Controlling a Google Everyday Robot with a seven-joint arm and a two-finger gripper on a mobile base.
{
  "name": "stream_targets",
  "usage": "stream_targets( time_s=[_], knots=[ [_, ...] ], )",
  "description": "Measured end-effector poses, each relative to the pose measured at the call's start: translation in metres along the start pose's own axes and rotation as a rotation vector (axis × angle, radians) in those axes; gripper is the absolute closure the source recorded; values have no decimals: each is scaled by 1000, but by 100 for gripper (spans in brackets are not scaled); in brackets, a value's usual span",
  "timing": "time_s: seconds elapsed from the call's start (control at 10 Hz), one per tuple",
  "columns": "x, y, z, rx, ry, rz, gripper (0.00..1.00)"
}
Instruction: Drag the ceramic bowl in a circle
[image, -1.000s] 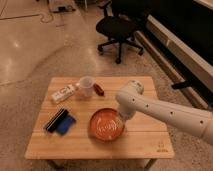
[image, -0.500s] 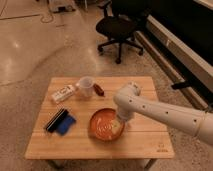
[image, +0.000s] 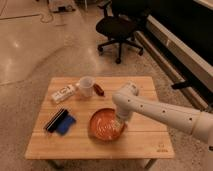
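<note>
The gripper (image: 119, 123) hangs at the 3 o'clock rim of the ceramic bowl (image: 102, 126), its tip dipping just inside the edge. Whether it is clamped on the rim or only resting there cannot be told, since the wrist covers it from above. Behind it the white arm (image: 160, 114) bends at a rounded joint over the table's 2 o'clock side, then runs off toward 4 o'clock and leaves the picture at the right edge.

The ceramic bowl is wide, shallow and round, glossy orange-red with pale streaks across the inside and a darker rim. It sits flat, a little toward 5 o'clock from the middle of the table (image: 145, 142).

The table is light wood, made of planks. At 11 o'clock from the bowl stands a white cup (image: 86, 86), with a small reddish-brown thing (image: 98, 89) just beside it at the cup's 3 o'clock and a white packet (image: 63, 93) at its 8 o'clock. At 9 o'clock from the bowl lies a blue object (image: 66, 125) touching a dark flat bar (image: 55, 120), both well apart from the bowl.

The floor (image: 30, 55) is polished, pale and speckled. A black office chair (image: 119, 27) stands beyond the table at 12 o'clock, and a dark wall with a pale ledge (image: 175, 45) runs along the 2 o'clock side.
</note>
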Motion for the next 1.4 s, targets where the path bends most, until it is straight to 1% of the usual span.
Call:
stream_targets(
  time_s=[0.1, 0.2, 0.3, 0.6, 0.8, 0.9, 1.0, 1.1, 1.2, 1.3, 1.4],
  knots=[
    [-4, -3, -3, 1, 0, -1, 78],
    [-9, -6, -5, -1, -1, -3, 85],
    [-9, -15, -6, 3, 4, 7, 87],
    [-10, -23, -8, 3, 13, 27, 87],
    [-12, -43, -10, -2, 13, 50, 87],
    [-20, -52, -10, 0, 17, 50, 87],
    [-39, -62, -11, 4, 23, 50, 87],
    [-58, -67, -11, 6, 26, 50, 87],
    [-69, -69, -12, 4, 25, 49, 87],
    [-76, -77, -15, 7, 23, 54, 87],
    [-75, -80, -19, 4, 20, 56, 87]
  ],
)
